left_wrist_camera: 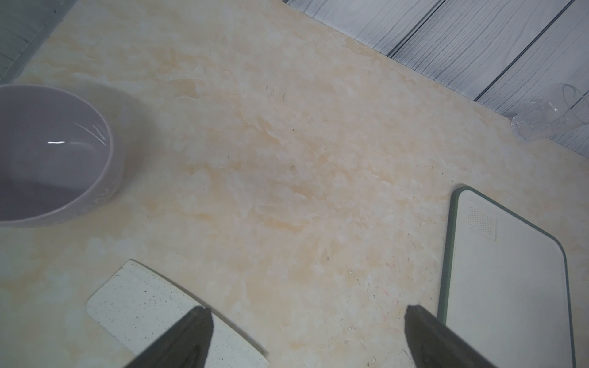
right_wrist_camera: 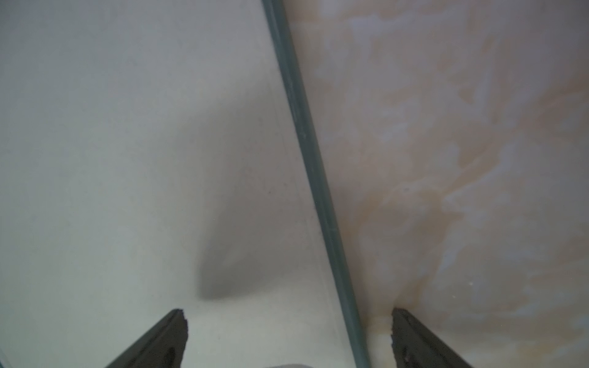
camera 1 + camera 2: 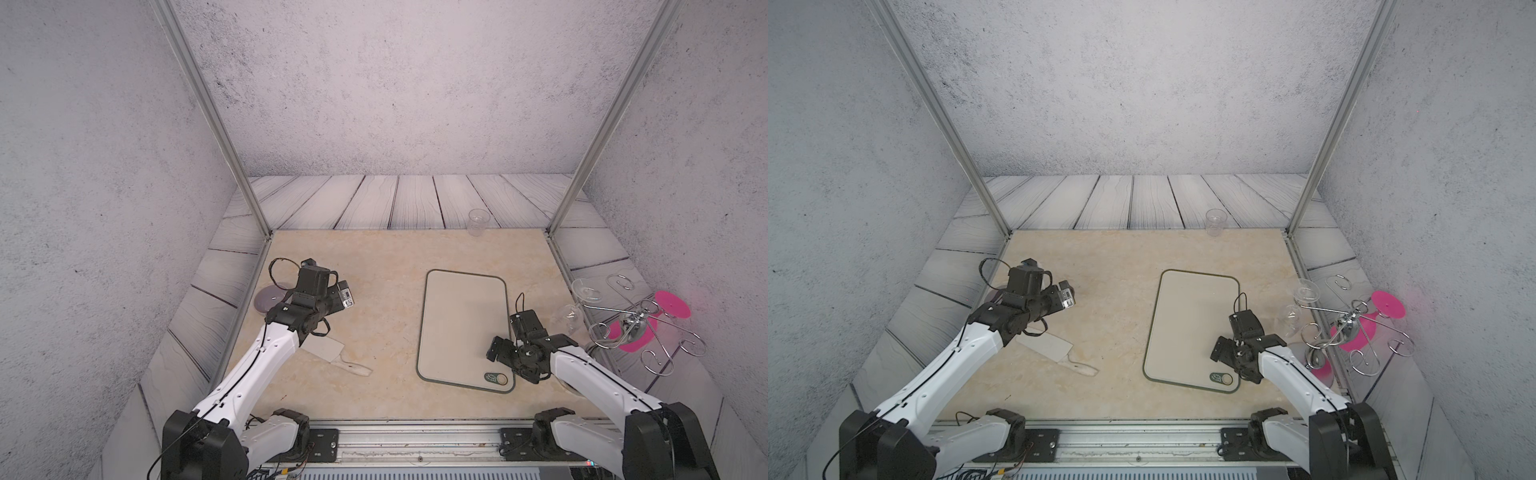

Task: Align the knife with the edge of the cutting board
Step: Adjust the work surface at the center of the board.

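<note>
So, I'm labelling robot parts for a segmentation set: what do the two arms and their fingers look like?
The left arm and right arm both have rounded white links, black joints and wrist blocks, and a thin black cable running along the shell. The fingers are dark, flat and tapered.

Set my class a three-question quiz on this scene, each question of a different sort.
1. True or false: the knife lies on the board.
2. Fill in: the left gripper has its jaws ____.
3. Which straddles the board's rim? A left gripper, B right gripper, C knife.
Key: 1 false; 2 open; 3 B.
</note>
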